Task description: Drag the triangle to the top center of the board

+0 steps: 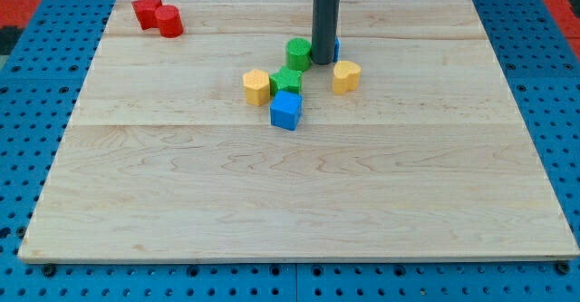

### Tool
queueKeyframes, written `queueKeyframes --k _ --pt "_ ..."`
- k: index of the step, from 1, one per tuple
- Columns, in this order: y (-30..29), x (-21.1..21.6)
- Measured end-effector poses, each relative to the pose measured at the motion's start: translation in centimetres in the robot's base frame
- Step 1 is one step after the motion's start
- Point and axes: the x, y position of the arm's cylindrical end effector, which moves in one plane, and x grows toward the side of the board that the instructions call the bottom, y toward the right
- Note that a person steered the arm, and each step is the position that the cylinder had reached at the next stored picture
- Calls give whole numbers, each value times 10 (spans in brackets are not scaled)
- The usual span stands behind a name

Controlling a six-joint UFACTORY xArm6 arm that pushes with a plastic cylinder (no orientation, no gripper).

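The worktop [181,202] is a pale wooden board resting on a blue perforated base [36,157].

1. Two red blocks [158,15] sit touching each other near the top-left corner of the worktop; their exact shapes cannot be made out.
2. A yellow block [256,86] of roughly hexagonal outline sits just left of the central cluster.
3. A blue cube [285,111] is the lowest item of the cluster, directly below a green block [286,81] with a star-like outline, and touching it.
4. A green cylinder [298,53] stands above that green block, just left of the rod [324,16].
5. My tip [323,63] rests on the worktop beside the green cylinder. This arm carries no pincer, so no open or closed state applies.
6. A small blue block [336,48], mostly hidden behind the rod, shows at its right edge; its shape cannot be confirmed, though it may be the triangle. It lies slightly above the board centre, in contact with or very close to my tip.
7. A yellow heart-shaped block [345,76] sits to the lower right of the tip, apart from it
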Motion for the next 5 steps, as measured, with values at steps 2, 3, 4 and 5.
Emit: queueKeyframes --k 2,3,4,5 --pt "53 -4" --pt "60 -16" --pt "52 -30" --pt "45 -28"
